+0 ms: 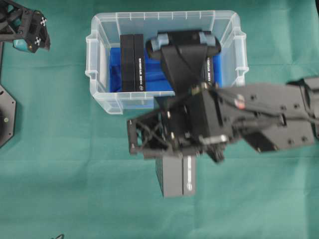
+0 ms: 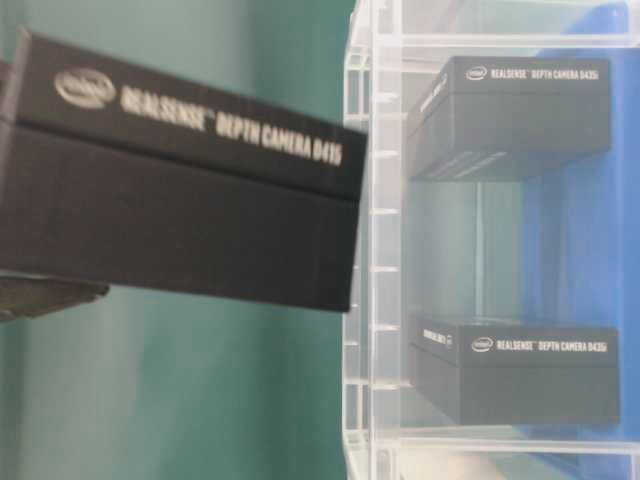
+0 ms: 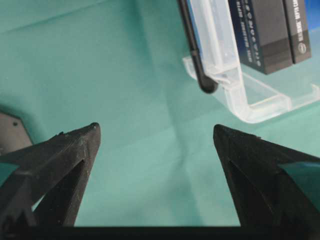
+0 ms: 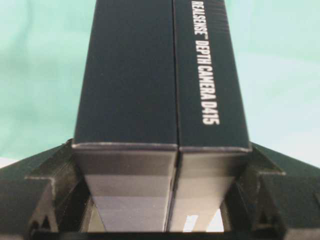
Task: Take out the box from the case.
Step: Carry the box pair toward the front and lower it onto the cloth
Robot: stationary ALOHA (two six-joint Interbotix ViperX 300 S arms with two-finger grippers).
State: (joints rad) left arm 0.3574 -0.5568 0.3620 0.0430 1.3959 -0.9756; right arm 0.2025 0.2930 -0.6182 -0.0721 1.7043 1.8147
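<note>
My right gripper [image 1: 175, 158] is shut on a black box [image 1: 175, 177] labelled as a RealSense depth camera. It holds the box over the green cloth, just in front of the case [image 1: 164, 15] and outside it. In the right wrist view the box [image 4: 160, 90] fills the space between both fingers. In the table-level view it [image 2: 180, 180] hangs tilted beside the case wall [image 2: 370, 250]. Two more black boxes [image 1: 133, 62] [image 1: 212, 67] stand inside on the blue lining. My left gripper [image 1: 32, 42] is open and empty at the far left.
A black part of the right wrist [image 1: 184, 45] with blue tape overhangs the case and hides part of its inside. The left wrist view shows the case's corner [image 3: 225, 60] ahead on the right. A black base plate [image 1: 6, 117] lies at the left edge.
</note>
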